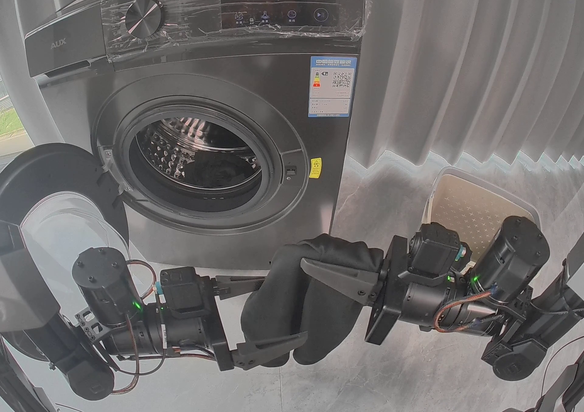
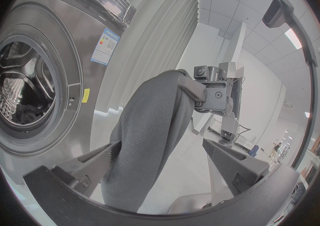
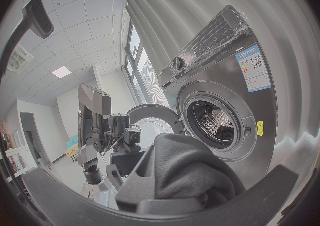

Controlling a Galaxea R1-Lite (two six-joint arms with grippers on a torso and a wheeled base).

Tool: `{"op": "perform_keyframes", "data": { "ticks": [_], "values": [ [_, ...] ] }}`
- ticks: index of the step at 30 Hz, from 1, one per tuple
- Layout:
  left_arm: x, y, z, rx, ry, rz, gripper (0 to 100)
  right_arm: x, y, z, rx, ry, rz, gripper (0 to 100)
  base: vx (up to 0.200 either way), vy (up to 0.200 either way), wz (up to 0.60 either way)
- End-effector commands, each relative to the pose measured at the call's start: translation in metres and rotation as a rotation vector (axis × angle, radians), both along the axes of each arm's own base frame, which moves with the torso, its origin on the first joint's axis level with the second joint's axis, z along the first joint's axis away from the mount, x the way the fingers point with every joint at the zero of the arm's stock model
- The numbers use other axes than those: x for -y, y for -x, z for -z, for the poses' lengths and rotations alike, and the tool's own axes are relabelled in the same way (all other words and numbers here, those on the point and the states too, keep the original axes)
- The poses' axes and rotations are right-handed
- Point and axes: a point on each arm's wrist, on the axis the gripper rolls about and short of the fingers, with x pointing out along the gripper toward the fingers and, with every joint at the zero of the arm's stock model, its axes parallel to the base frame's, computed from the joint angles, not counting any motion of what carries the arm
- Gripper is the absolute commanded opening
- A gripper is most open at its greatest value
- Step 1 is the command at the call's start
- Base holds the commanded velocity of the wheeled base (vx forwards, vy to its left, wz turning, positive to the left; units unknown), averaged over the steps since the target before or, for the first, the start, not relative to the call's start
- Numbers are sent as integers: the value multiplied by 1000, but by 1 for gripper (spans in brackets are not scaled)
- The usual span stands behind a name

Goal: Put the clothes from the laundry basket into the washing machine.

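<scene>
right claw [image 1: 319,282] clamped on the top of a dark grey garment [image 1: 331,325], held up in the air in front of the washer, one finger lying across the bunched cloth. the rest of the garment hangs down in a loose fold. left claw [image 1: 286,307] faces it from the robot's left, jaws wide apart, the hanging cloth between them. the cloth touches one left finger [image 2: 96,163]; the other finger [image 2: 233,166] stands apart from it. both claws are close together, low, above the pale floor [image 1: 377,206].

behind the right arm, a light laundry basket [image 1: 468,212] sits on the floor, just beside the washing machine [image 1: 213,85] on the robot's right. the machine is dark grey, front loader, round door [image 1: 55,188] swung fully open toward the robot's left. steel drum [image 1: 182,142] visible through the opening, a dark piece of clothing [image 1: 213,173] lying low inside it. clear film is stuck over the control panel [image 1: 243,6] on top. pale pleated curtain [image 1: 474,54] hangs behind the machine and basket.
</scene>
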Motion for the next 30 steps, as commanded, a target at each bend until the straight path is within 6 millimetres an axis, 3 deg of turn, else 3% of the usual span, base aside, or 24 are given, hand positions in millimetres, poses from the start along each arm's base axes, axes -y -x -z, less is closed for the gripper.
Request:
{"op": "perform_keyframes", "data": {
  "ticks": [1,13,30],
  "values": [
    [11,-12,12,-15,-21,10,100,-1,0,3,-6,6,-2,0,0,0,0],
    [49,-42,27,40,-17,15,100,-4,0,2,-4,4,-10,0,0,0,0],
    [63,-61,38,74,-22,5,100,-6,-1,-2,10,-11,-11,0,0,0,0]
  ]
}}
